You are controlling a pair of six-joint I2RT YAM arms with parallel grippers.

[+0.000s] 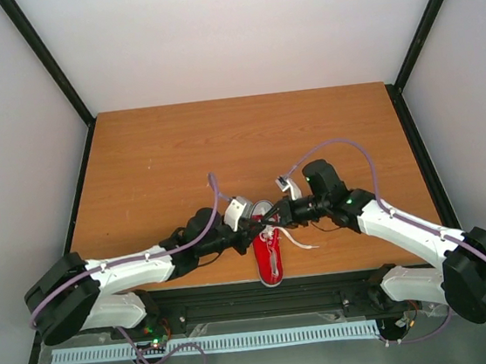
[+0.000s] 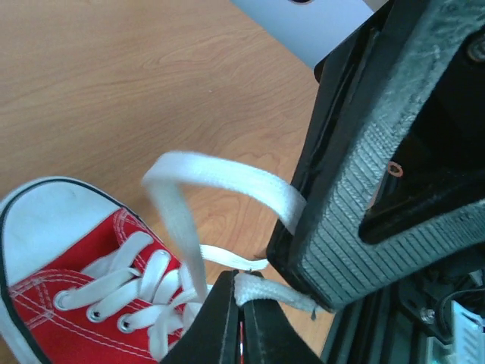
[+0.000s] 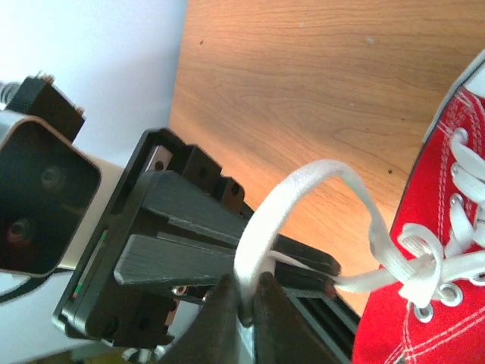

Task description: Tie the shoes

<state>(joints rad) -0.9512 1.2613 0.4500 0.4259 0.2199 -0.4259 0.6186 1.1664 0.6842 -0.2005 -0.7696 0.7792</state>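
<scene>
The red sneaker (image 1: 269, 256) with a white toe cap lies at the table's near edge, toe away from the arm bases. Both grippers meet just above its laces. My left gripper (image 1: 245, 227) is shut on a white lace strand (image 2: 261, 290) at its fingertips (image 2: 241, 282). My right gripper (image 1: 278, 217) is shut on a raised lace loop (image 3: 303, 189) at its tips (image 3: 244, 287). In the left wrist view the right gripper's ribbed finger (image 2: 356, 212) is close by, with the loop (image 2: 227, 178) running behind it. The shoe (image 3: 443, 265) shows a crossed knot (image 3: 420, 277) above the eyelets. A loose lace end (image 1: 301, 242) trails right.
The wooden table (image 1: 247, 138) stretches away beyond the shoe, with grey walls on three sides. The black mounting rail (image 1: 273, 294) and the arm bases lie just behind the shoe's heel. Purple cables loop over both arms.
</scene>
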